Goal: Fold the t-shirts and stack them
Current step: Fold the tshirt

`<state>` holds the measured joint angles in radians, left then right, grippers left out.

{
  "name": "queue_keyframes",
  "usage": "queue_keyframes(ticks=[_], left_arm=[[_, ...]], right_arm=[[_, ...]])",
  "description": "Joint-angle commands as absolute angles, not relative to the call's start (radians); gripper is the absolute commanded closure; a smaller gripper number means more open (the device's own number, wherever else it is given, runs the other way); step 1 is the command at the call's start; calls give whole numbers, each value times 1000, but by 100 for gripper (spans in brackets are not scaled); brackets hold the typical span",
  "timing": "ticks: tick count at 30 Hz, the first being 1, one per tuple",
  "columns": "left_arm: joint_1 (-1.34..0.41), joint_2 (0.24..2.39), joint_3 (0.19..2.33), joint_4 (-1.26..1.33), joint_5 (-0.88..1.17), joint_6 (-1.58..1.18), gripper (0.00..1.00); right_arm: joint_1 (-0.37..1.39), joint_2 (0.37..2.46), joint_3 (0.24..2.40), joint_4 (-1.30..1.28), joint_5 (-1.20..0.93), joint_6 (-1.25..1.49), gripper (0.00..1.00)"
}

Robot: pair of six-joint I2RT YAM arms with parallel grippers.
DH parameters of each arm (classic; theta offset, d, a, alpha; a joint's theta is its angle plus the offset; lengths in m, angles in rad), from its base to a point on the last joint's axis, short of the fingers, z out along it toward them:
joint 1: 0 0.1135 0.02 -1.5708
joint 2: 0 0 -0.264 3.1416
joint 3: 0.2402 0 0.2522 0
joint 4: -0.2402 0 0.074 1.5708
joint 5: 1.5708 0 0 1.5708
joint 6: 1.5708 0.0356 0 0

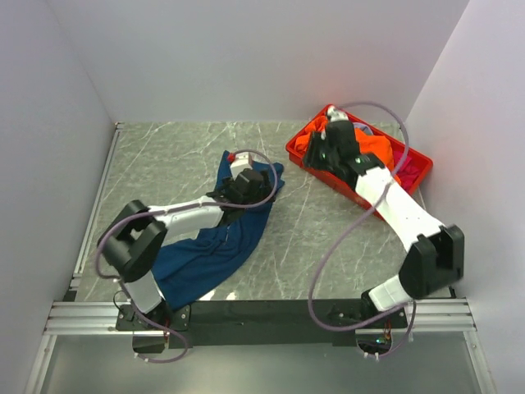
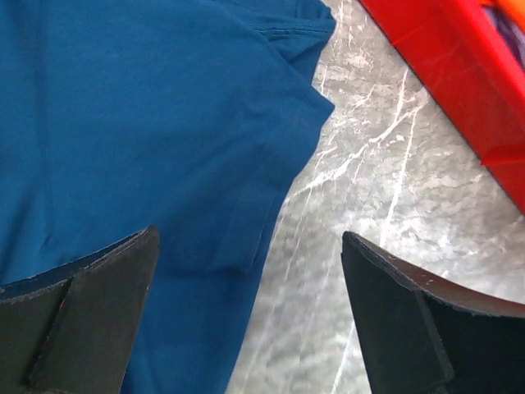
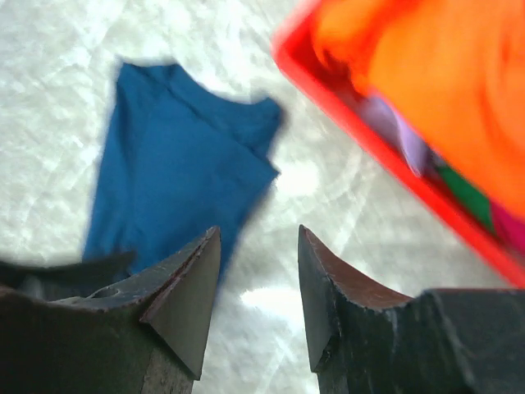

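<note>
**Navy tee loose on worktop, orange tee in crate, both jaws free**

I see the navy-blue t-shirt [image 1: 217, 246] lying rumpled and unfolded on the worktop [image 1: 164, 156], left of centre. It runs from near my left arm's base up toward the middle. Its far corner points at the red crate [image 1: 299, 158] but stays apart from it, with bare marble between.

The orange t-shirt [image 1: 377, 148] is bunched inside the crate and heaped above the rim. In the right wrist view there is more in the same crate beside it: pale lilac cloth [image 3: 410, 144], green cloth [image 3: 467, 193] and magenta cloth [image 3: 509, 226]. I can't tell what garments these are. The crate sits at the far right of the worktop, skewed to its edges.

The left gripper [image 2: 250, 238] hovers over the navy shirt's far edge, jaws spread wide, nothing between them. The right gripper [image 3: 259, 234] is over the crate's left side, jaws parted partway and gripping nothing. Worktop shows through the gap.
</note>
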<state>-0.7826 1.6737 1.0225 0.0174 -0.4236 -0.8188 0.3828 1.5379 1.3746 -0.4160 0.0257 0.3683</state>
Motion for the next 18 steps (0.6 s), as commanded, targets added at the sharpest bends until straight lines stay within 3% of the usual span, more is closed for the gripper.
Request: queue_keyframes(ticks=[1,8,18], left_arm=[[-756,1750,1094,109,-322,-716,1],[-669,1916,1203,112,-221,-700,1],[-506,2063,1263,90,-85,-758,1]], right_arm=[[393,1415,1212,-384,75,400,50],[408,1152,935,-337,64,434,50],[414,980,864,-374,61,428,49]])
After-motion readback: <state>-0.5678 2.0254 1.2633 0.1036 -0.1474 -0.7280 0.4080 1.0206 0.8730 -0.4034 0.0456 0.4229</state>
